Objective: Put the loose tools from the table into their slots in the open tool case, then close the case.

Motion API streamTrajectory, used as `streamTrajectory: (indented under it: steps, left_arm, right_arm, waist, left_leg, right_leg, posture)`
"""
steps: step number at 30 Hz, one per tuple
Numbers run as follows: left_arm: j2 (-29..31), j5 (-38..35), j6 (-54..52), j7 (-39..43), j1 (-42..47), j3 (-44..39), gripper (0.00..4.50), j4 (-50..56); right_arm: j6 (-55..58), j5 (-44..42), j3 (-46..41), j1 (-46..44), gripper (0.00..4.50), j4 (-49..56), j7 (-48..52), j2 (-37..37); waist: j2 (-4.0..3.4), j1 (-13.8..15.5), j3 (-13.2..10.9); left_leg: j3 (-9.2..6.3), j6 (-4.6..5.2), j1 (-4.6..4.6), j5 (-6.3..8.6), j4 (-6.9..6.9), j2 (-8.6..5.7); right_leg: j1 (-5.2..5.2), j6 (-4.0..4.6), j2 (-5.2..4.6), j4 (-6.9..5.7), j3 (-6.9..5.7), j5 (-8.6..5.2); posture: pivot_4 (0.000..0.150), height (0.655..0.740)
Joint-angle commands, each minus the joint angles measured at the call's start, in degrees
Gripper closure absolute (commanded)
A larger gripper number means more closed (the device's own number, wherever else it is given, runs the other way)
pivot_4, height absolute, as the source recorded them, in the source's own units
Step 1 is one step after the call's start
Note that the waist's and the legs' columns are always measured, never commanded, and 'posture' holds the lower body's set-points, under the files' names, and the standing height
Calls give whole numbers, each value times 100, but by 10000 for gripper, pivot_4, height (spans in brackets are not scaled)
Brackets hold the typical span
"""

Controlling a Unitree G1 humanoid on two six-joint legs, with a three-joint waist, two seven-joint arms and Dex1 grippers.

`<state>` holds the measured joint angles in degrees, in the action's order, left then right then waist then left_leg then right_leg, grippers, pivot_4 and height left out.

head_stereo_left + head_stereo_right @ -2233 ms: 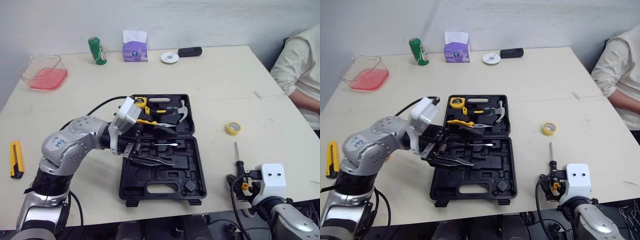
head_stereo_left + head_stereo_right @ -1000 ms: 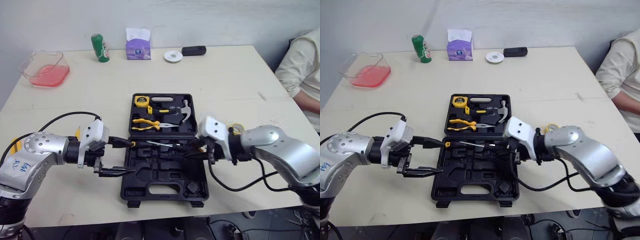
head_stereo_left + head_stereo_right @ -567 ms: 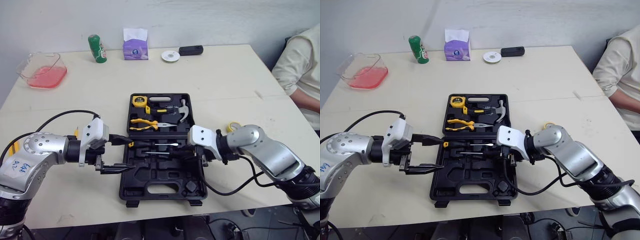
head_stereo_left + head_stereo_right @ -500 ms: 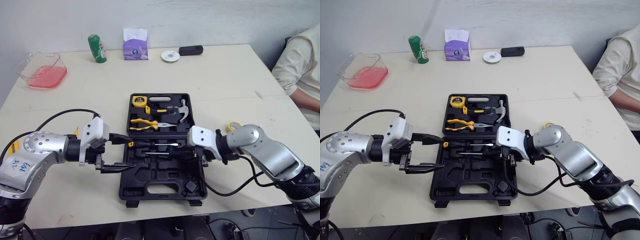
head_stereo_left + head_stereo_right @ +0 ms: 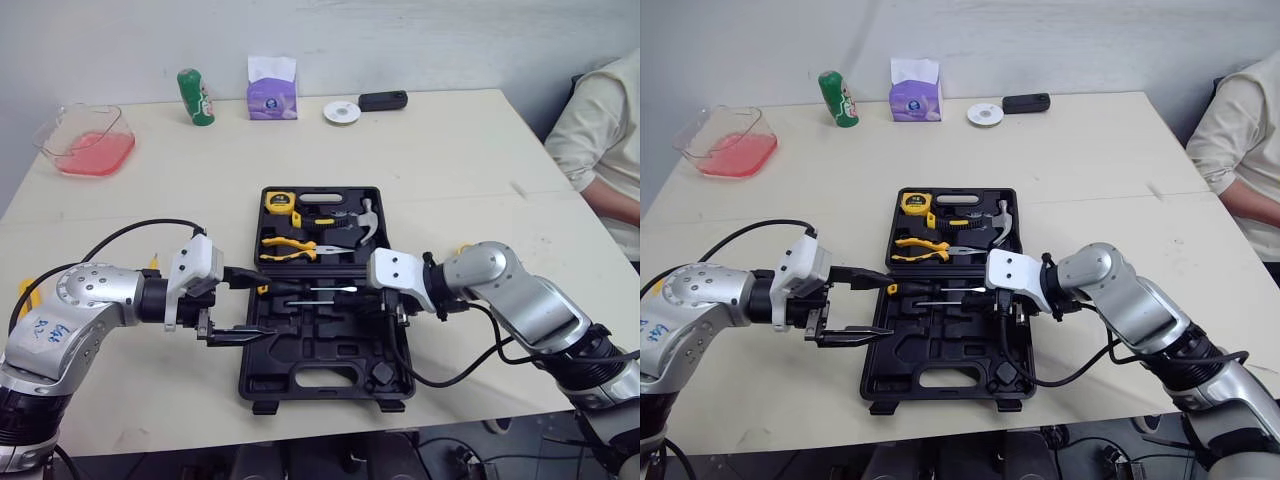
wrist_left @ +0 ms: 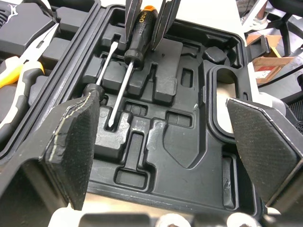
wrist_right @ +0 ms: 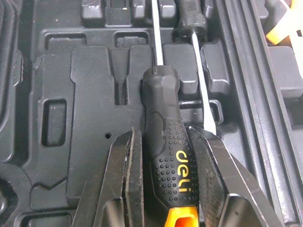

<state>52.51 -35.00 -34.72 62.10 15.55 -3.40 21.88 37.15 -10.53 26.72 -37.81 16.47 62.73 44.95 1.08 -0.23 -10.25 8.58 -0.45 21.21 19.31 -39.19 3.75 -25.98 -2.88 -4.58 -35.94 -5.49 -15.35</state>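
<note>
since a moment ago the right gripper (image 7: pixel 163 138) had edged left, clamped on the black screwdriver (image 7: pixel 163 109), its shaft seemingly lying in a slot of the open tool case (image 5: pixel 880 385); the left gripper (image 5: pixel 865 305) hovered spread wide at the case's left edge.

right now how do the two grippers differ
The left gripper is open and empty; the right gripper is shut on a screwdriver. The left gripper hovers at the case's left edge; the right gripper reaches in from its right side. Both point into the case's near half.
</note>
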Motion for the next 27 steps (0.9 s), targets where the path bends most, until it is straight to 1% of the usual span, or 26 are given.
streamTrajectory:
  steps: [1,3,4,6,8,9,11,14,16,18,19,21,22,23,27]
  left_arm:
    - [-36,19,77,-11,109,-21,0,124]
    - [-54,19,69,-33,116,-17,0,136]
    - [-57,18,68,-38,107,-24,0,144]
    - [-58,15,62,-42,97,-36,0,150]
    - [-56,8,58,-44,86,-48,0,157]
    - [-54,0,53,-43,79,-55,0,162]
    - [-62,-15,54,-29,86,-59,0,141]
    - [-84,-11,76,-11,104,-39,0,103]
    - [-126,-24,81,-6,116,-11,0,100]
    - [-208,-78,38,-33,134,20,0,120]
    - [-248,-73,18,-55,145,46,0,143]
    - [-289,-32,-2,-82,172,94,0,185]
    - [-294,-28,-12,-87,188,102,0,191]
    - [-290,-31,-16,-87,200,104,0,187]
    - [-282,-27,-29,-76,282,126,0,138]
  right_arm:
    - [-38,63,-73,-26,34678,181,100,17]
    - [98,-41,-179,-44,24467,244,121,-3]
    - [167,-139,-266,-56,21173,314,131,-27]
    - [366,-303,-456,-101,11770,398,39,-135]
    - [577,-398,-604,-140,968,446,-96,-250]
    - [599,-412,-646,-138,414,480,-105,-257]
    - [539,-727,-885,20,414,623,-37,-394]
    - [-79,-852,-1075,276,414,506,-139,-768]
    - [-971,-551,-1082,505,414,-66,-295,-1031]
    - [-1554,-590,-1182,710,414,-471,-192,-1223]
    - [-1597,-784,-1297,777,414,-549,-161,-1365]
    - [-1404,-1211,-1496,910,5402,-662,-115,-1570]
    - [-1417,-1272,-1510,972,8457,-707,-29,-1588]
    - [-1450,-1276,-1499,1006,13014,-735,36,-1580]
    - [-1563,-1101,-1398,1044,33835,-921,79,-1560]
  waist:
    - [0,-1,0]
    - [0,-2,0]
    - [0,-1,0]
    - [0,-3,0]
    - [0,-8,0]
    - [0,-4,0]
    - [0,1,0]
    - [1,3,1]
    - [1,-1,1]
    - [1,-1,1]
    - [1,0,1]
    - [1,2,1]
    - [1,2,1]
    - [1,1,1]
    - [1,-11,1]
  left_leg:
    - [0,0,0,0,0,0]
    - [0,0,0,0,0,0]
    - [0,0,0,0,0,0]
    - [0,0,1,0,0,0]
    - [1,-1,0,-1,0,1]
    - [1,-2,0,-1,0,1]
    - [0,-2,0,-1,0,1]
    - [-2,-2,1,-1,0,1]
    - [-2,-2,0,-1,0,0]
    - [0,-3,-2,-2,-1,-3]
    - [0,-2,-2,-2,-1,-4]
    - [-1,-2,1,-3,-1,-3]
    - [-1,-3,0,-3,-1,-3]
    - [-1,-3,0,-4,-1,-2]
    - [-1,-4,-4,-4,-3,-1]
  right_leg:
    - [0,0,0,0,0,0]
    - [0,0,0,0,1,0]
    - [0,0,0,0,0,0]
    - [0,0,0,-1,0,0]
    - [-1,0,1,-2,1,0]
    - [-1,0,1,-4,2,0]
    - [-2,1,1,-3,0,-1]
    - [0,1,1,-1,-1,-1]
    - [1,1,1,-2,-2,-1]
    - [2,1,1,-4,-2,0]
    - [3,0,1,-3,-2,0]
    - [2,0,2,-5,-3,0]
    - [2,0,1,-7,-1,0]
    - [2,0,2,-7,-1,0]
    - [3,0,2,-8,0,0]
  posture:
    - [1500,7244]
    - [1500,7244]
    - [1500,7244]
    - [1500,7244]
    - [1500,7244]
    - [1500,7244]
    - [1500,7244]
    - [1500,7244]
    - [1500,7244]
    - [1500,7244]
    - [1500,7244]
    - [1500,7244]
    - [1500,7244]
    - [1500,7244]
    - [1500,7244]
